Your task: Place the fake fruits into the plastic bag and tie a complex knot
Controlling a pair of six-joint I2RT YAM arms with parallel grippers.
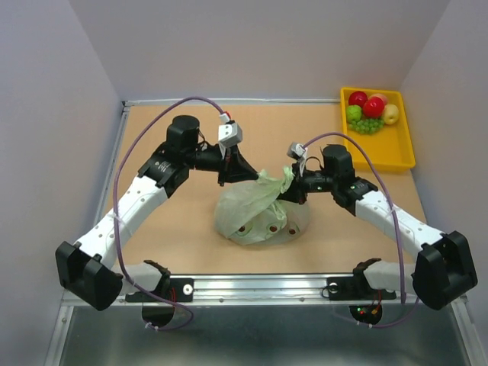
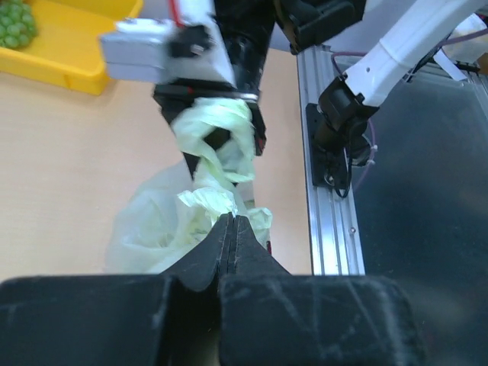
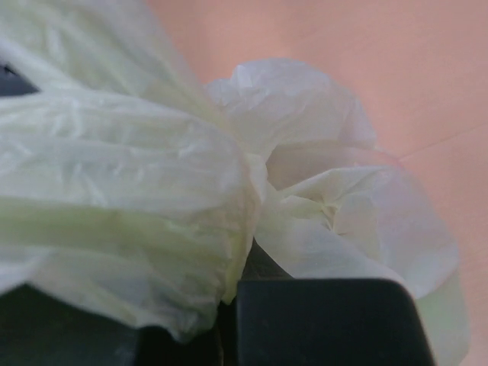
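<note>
Left end effector [image 2: 231,223] is clamped shut on a twisted strip of the plastic bag [image 1: 252,210]. Right end effector [image 1: 290,189] is likewise closed, with bag plastic bunched over its fingers. Bag sits mid-tabletop [image 1: 168,229] between both. Fake fruits [image 1: 370,110] lie in the yellow tray [image 1: 396,149] at the far right corner.

Robotics lab test cell. Plain pale panels [image 1: 267,46] box in a tan tabletop [image 1: 191,229] on three sides. Left arm [image 1: 137,202] and right arm [image 1: 389,213] sit bolted to an aluminium rail [image 1: 259,286] at the near edge, with purple cables [image 1: 118,183] looping loose.
</note>
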